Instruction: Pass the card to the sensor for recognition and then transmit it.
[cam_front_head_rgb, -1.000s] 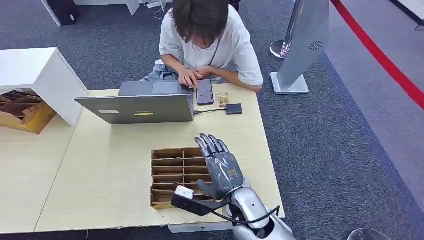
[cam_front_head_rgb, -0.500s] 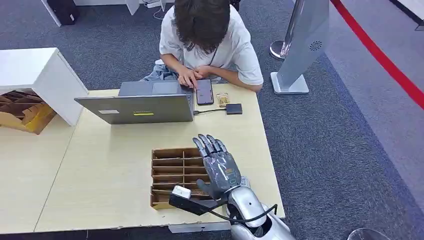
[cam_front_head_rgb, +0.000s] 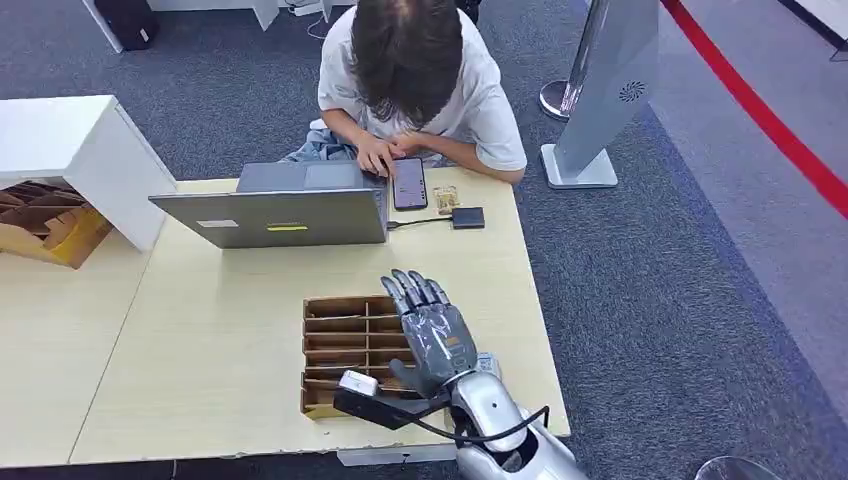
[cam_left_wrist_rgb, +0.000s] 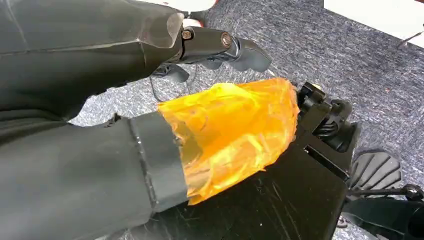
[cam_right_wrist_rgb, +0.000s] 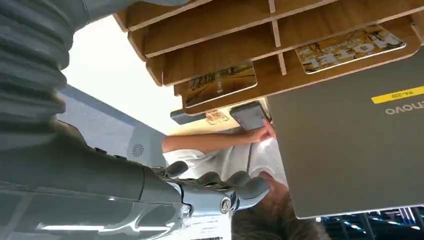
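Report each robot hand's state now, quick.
Left robot hand: fingers extended, nothing visible in them; open.
Right robot hand: open, fingers extended over the wooden card rack, holding nothing.

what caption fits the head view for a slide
Right hand hovers open over the wooden card rack on the table, while a person behind the laptop uses a phone.

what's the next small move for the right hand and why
Probably lower the right hand toward the wooden card tray and reach for a card: the hand hovers above the tray, fingers spread and holding nothing, with cards lying in the slots.
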